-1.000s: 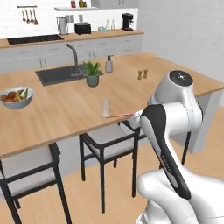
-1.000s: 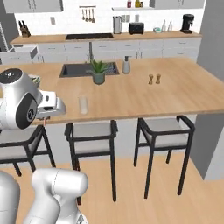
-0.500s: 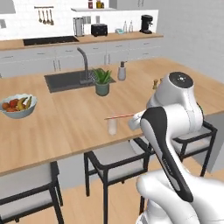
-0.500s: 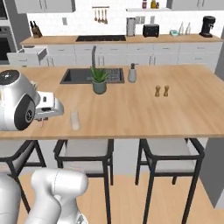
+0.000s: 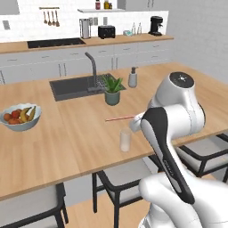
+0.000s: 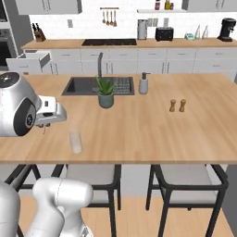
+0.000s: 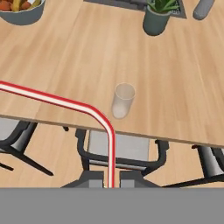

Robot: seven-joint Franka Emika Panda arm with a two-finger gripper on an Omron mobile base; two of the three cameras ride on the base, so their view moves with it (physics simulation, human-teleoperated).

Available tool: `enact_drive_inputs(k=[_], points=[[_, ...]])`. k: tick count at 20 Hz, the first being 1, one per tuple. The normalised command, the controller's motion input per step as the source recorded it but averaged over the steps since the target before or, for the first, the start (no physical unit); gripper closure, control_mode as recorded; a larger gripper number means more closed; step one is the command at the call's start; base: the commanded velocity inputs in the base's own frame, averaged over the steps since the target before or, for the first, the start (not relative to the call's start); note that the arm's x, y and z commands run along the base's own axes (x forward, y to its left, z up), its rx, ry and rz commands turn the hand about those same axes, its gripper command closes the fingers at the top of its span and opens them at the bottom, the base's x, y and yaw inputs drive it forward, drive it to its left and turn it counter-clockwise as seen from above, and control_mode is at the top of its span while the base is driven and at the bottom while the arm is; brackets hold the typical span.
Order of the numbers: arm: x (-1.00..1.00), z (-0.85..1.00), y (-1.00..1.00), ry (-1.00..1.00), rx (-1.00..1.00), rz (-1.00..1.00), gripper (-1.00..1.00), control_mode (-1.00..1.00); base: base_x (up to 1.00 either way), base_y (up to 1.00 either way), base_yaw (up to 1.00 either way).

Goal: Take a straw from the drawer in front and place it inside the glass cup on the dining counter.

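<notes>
Gripper (image 7: 111, 180) clamped tight on the straw (image 7: 57, 101), poised to the left of the glass cup (image 7: 122, 100) near the dining counter (image 7: 183, 87) front edge.

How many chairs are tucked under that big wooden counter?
2 seen in full: one chair below the glass cup, another chair further right. A third chair's edge peeks out behind the robot's arm; more may be hidden.

bare tabletop (image 5: 67, 133) surrounds the glass cup (image 5: 126, 140) (open above). the potted plant (image 5: 112, 90) stands well behind it. the fruit bowl (image 5: 20, 117) sits far left.
</notes>
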Motion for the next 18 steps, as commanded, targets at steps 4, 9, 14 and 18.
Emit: enact_drive_inputs(k=[4,9,14,18], points=[[0.10,0.04,-0.06,0.00,0.00,0.03,1.00,-1.00,0.43,-0.03,0.07],[0.18,0.22,-0.68,-0.07,-0.08,0.15,1.00,-1.00,0.00,0.00,0.00],[0.04,0.25,-0.63,-0.10,-0.27,0.16,1.00,-1.00,0.00,0.00,0.00],[0.17,0.09,-0.12,-0.06,-0.46,0.14,1.00,-1.00,0.00,0.00,0.00]])
